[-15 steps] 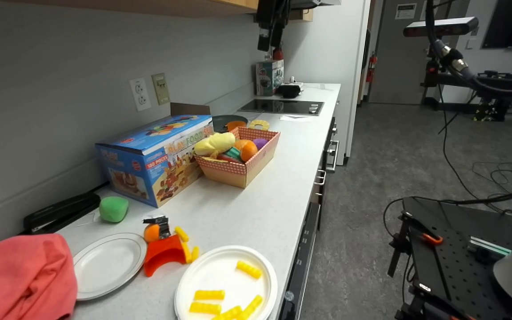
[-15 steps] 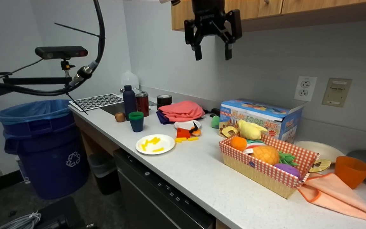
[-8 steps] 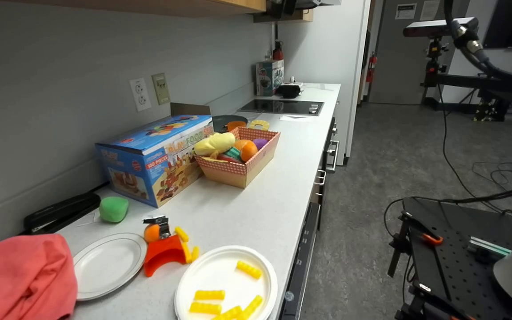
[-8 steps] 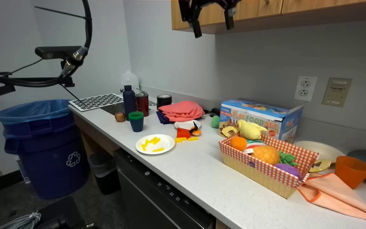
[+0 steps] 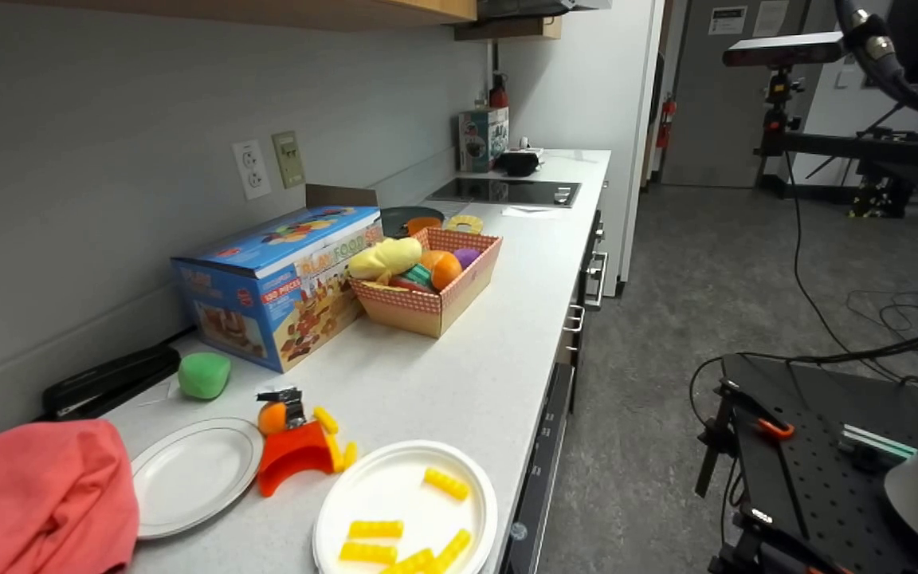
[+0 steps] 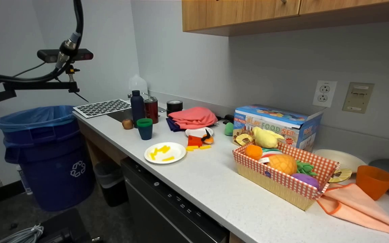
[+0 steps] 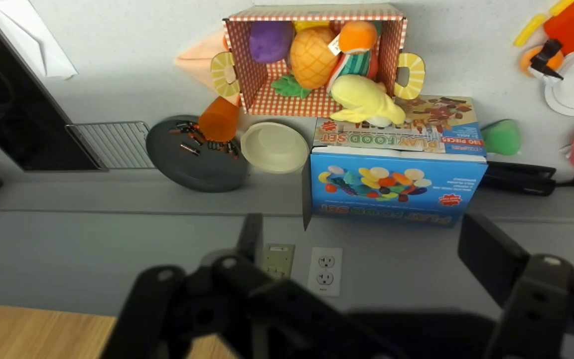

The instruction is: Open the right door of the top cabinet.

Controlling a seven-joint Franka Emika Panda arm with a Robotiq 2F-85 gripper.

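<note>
A grey wall (image 6: 268, 67) backs a white counter (image 6: 214, 189). The top cabinet (image 6: 295, 22) is mounted above the counter; only its lower part shows, and the door fronts (image 6: 262, 10) appear flush. A blue box (image 7: 396, 174) stands near the wall, a checked basket (image 6: 270, 184) just beside it. In the wrist view the gripper (image 7: 361, 227) is spread wide and holds nothing. An outlet (image 6: 325, 93) is fitted to the wall.

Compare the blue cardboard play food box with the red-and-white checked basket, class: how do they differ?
The blue cardboard box is taller; the red-and-white checked basket is lower. The box has a printed top; the basket is open, showing toy food inside. Both are rectangular, standing on the white counter.
</note>
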